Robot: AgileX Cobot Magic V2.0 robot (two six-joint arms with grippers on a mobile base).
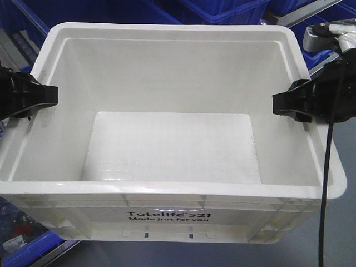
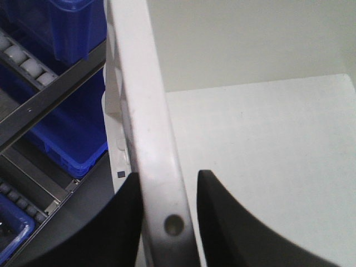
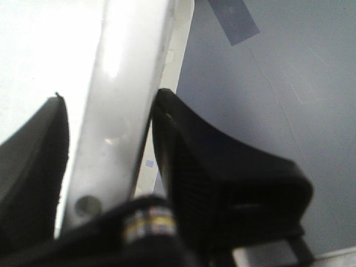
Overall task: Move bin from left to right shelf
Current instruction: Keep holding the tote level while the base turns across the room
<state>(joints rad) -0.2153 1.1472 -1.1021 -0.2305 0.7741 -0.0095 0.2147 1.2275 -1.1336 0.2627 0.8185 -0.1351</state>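
The bin (image 1: 167,128), a large white tote with black "Totelife 521" print on its near wall, fills the front view and is empty inside. My left gripper (image 1: 43,96) clamps the bin's left rim and my right gripper (image 1: 285,105) clamps the right rim. In the left wrist view the two black fingers (image 2: 125,222) straddle the bin rim (image 2: 147,111), so the left gripper (image 2: 167,177) is shut on it. The right wrist view shows the right gripper (image 3: 108,95) shut across the bin rim (image 3: 125,67), one finger inside and one outside.
Dark blue totes (image 1: 222,8) stand behind the bin, and another (image 1: 25,250) sits at the lower left. A roller shelf rail (image 2: 33,105) with a blue tote (image 2: 72,139) lies left of the bin. Grey floor (image 3: 267,83) with blue tape (image 3: 233,19) lies to the right. A black cable (image 1: 325,183) hangs from the right arm.
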